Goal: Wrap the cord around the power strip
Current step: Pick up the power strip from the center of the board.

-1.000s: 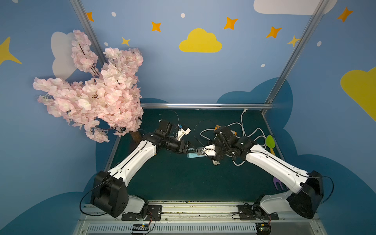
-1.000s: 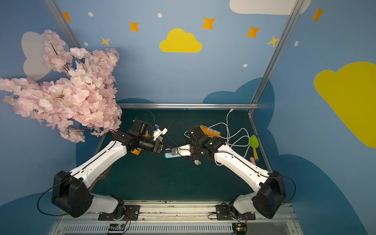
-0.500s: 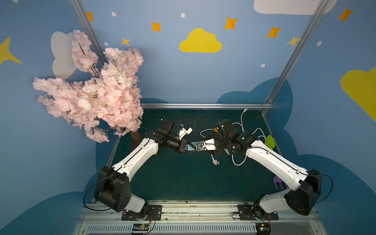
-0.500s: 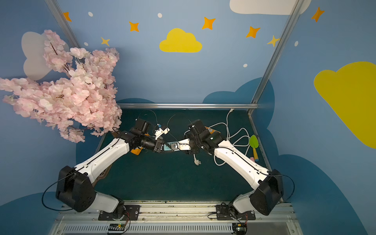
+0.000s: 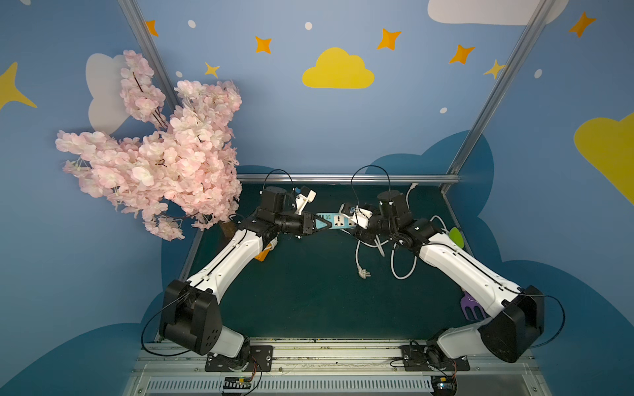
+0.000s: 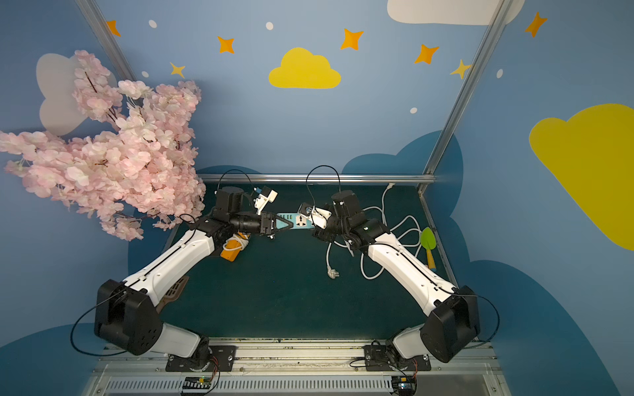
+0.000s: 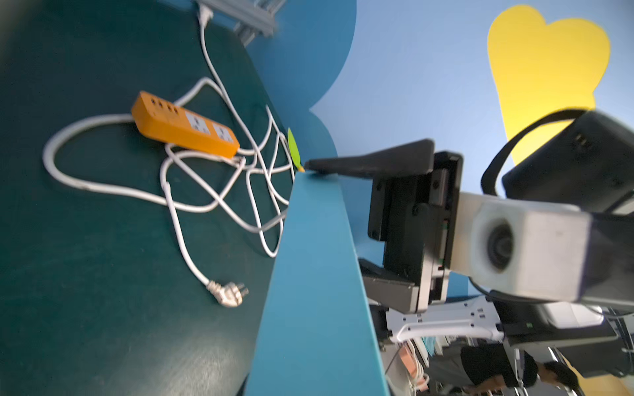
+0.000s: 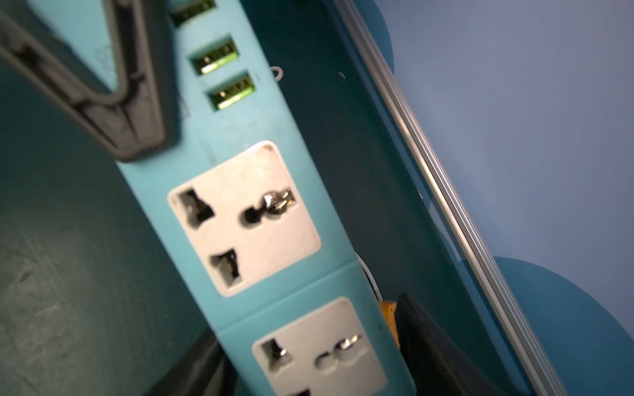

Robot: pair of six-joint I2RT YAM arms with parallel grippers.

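Carried blue power strip [image 5: 339, 223] toward the mat's [image 5: 308, 301] far edge, lifted clear. Clenched left gripper [image 5: 327, 224] onto its USB end; slackened right gripper [image 5: 350, 227], now spread astride the socket end, apparently not pinching. Wrapped nothing yet: white cord [image 5: 357, 255] dangling loose, plug [image 5: 364, 273] lying near mid-mat. All winding left to do.

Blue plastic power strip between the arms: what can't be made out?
Blue plastic power strip, cord end: hidden behind the right gripper in both top views.
Whether the right jaws grip it: right wrist view blurred, jaws cut off.
Which white cord is its own: tangled, left wrist view.
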